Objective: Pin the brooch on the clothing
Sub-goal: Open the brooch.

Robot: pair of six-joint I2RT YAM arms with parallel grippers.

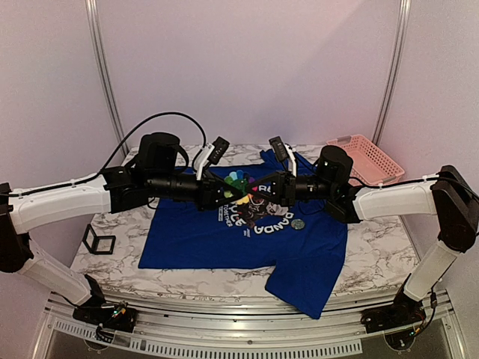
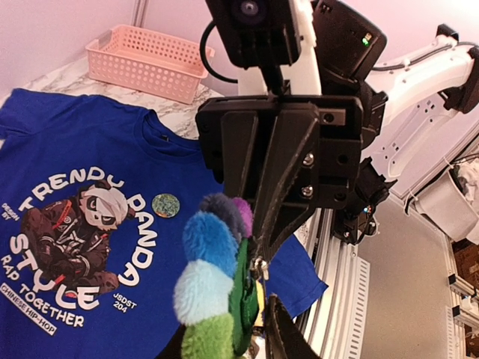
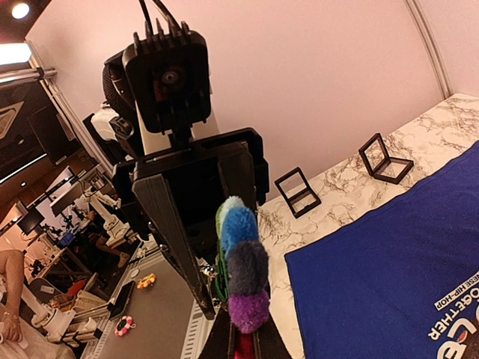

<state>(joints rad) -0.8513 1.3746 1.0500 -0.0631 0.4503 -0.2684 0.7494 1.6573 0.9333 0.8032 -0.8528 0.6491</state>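
Brooch (image 2: 217,284): fuzzy pom-pom flower with light blue, blue, grey, purple and green petals, green backing, metal pin. Held aloft over clothing (image 1: 217,239), at 11 o'clock of chest print. Right gripper (image 1: 253,193), from 3 o'clock: pinched closed on brooch. Left gripper (image 1: 229,191), from 9 o'clock: fingers flank brooch; cannot tell if gripping.

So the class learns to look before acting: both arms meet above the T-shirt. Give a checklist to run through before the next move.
1. Right pincer shut on the brooch: ok.
2. Left pincer holding the brooch: cannot tell.
3. Brooch above the T-shirt: ok.
4. Brooch unfastened, ready to pierce: cannot tell.
5. T-shirt bare of loose things: ok, the round spot is part of its design.
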